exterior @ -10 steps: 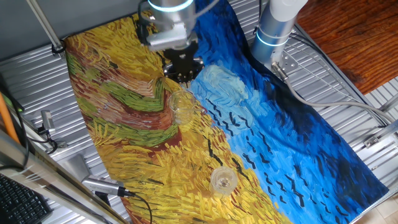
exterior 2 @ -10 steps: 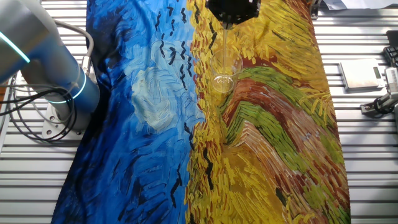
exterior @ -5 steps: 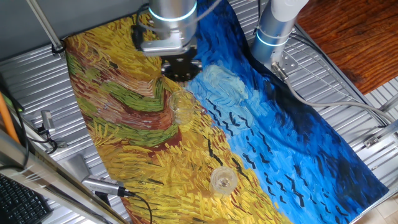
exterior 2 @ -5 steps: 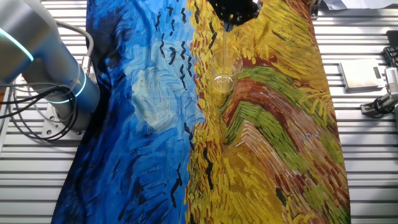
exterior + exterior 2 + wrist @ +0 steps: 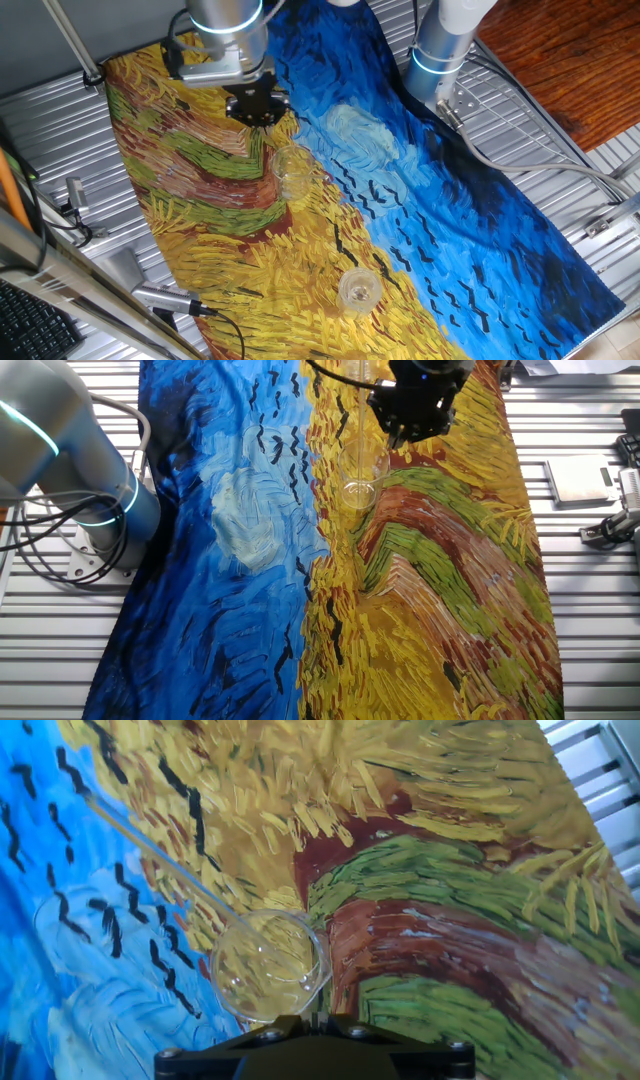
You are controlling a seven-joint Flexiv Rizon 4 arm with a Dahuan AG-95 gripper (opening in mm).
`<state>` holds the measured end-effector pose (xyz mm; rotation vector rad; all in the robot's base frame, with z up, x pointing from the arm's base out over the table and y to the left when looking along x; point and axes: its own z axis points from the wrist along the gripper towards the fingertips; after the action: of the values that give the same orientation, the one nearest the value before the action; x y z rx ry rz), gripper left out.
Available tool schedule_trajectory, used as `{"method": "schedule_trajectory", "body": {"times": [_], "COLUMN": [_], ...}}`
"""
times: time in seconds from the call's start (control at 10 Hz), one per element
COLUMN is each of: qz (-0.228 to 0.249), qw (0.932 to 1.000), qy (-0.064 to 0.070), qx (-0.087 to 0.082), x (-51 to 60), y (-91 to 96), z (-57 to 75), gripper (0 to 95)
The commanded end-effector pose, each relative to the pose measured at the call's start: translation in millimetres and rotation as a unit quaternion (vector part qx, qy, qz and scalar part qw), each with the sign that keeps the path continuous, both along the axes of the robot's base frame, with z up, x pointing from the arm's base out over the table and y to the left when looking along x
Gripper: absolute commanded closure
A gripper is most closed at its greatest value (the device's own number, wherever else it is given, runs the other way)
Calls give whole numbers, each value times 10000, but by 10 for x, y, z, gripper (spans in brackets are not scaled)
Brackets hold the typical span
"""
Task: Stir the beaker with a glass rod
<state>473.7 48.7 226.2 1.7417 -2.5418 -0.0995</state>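
Note:
The beaker (image 5: 292, 172) stands upright on the yellow part of the painted cloth; it also shows in the other fixed view (image 5: 362, 476) and in the hand view (image 5: 268, 966). The glass rod (image 5: 160, 857) stands in the beaker and leans out over its rim, free of any grip; in the other fixed view (image 5: 357, 420) it is a faint upright line. My gripper (image 5: 256, 108) hovers beside the beaker, apart from rod and beaker, also seen in the other fixed view (image 5: 408, 428). Its fingertips (image 5: 318, 1016) stand close together with nothing between them.
A second glass vessel (image 5: 358, 290) with a whitish rim stands near the cloth's front edge. The arm's base (image 5: 440, 50) is at the back right. A metal tool (image 5: 165, 300) lies off the cloth's front left. A small box (image 5: 578, 478) sits beside the cloth.
My gripper has let go of the rod and moved sideways away from the beaker. The rod stays leaning in the beaker. The beaker has not moved.

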Motion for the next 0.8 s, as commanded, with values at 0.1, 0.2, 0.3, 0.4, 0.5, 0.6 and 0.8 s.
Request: {"method": "schedule_trajectory", "body": {"times": [0.1, 0.2, 0.3, 0.4, 0.5, 0.6, 0.8], "qz": [-168, -242, -387, -536, -632, -680, -746], "qw": [9996, 9994, 9989, 9981, 9975, 9971, 9965], "qy": [-78, -81, -110, -152, -174, -184, -212], "qx": [-193, -215, -258, -260, -257, -273, -300], "x": [-13, -13, -13, -13, -13, -13, -13], "y": [-15, -15, -15, -15, -15, -15, -15], "z": [-13, -13, -13, -13, -13, -13, -13], "gripper": [950, 950, 950, 950, 950, 950, 950]}}
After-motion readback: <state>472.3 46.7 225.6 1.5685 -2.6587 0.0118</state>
